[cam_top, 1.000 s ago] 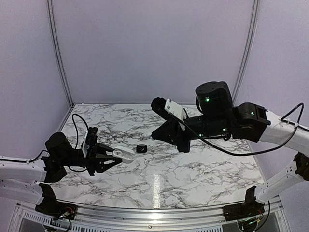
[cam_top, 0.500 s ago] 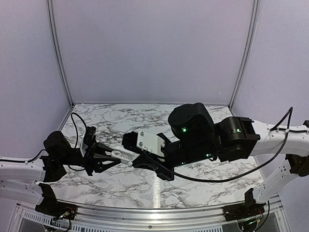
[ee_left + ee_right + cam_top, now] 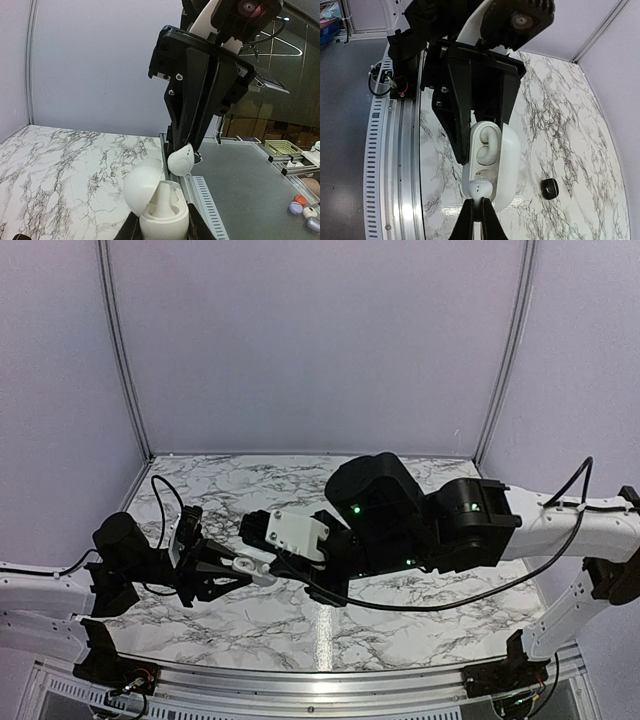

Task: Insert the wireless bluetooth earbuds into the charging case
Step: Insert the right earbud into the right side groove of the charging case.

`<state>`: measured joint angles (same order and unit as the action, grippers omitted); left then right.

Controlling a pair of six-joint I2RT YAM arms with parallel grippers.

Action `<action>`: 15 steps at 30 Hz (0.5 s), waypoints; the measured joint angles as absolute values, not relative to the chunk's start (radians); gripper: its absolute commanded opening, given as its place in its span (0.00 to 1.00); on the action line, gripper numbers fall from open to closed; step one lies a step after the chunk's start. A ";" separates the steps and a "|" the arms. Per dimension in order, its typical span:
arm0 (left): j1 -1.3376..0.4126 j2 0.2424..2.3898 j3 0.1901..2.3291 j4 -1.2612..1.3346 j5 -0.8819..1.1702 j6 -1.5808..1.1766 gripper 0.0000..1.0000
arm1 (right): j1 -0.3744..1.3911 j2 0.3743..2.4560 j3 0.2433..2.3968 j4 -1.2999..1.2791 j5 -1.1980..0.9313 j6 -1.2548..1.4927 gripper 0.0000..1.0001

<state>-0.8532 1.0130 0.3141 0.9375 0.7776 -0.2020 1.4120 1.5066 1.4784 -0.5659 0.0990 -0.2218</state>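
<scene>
The earbuds here are white, not black. My left gripper [image 3: 162,229] is shut on the white charging case [image 3: 165,217], held upright off the table with its lid [image 3: 142,184] open. One white earbud [image 3: 488,142] sits in the case's far slot. My right gripper [image 3: 481,206] is shut on the second white earbud [image 3: 479,188] and holds it right at the case's [image 3: 506,150] empty near slot. In the left wrist view that earbud [image 3: 181,161] hangs just above and behind the case. From the top view both grippers meet at the case [image 3: 257,567].
A small black round object [image 3: 550,188] lies on the marble table [image 3: 570,125] to the right of the case. The right arm's bulk [image 3: 400,525] spans the table's middle. The table's metal front rail [image 3: 400,165] runs below.
My right arm has swung left from the table's back right down to the case in my left gripper. It now covers the black object in the top view. The left arm barely moved.
</scene>
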 measured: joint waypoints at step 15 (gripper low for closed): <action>-0.867 1.013 0.314 0.933 0.775 -0.198 0.00 | 1.412 1.548 1.494 -0.586 0.141 -0.225 0.00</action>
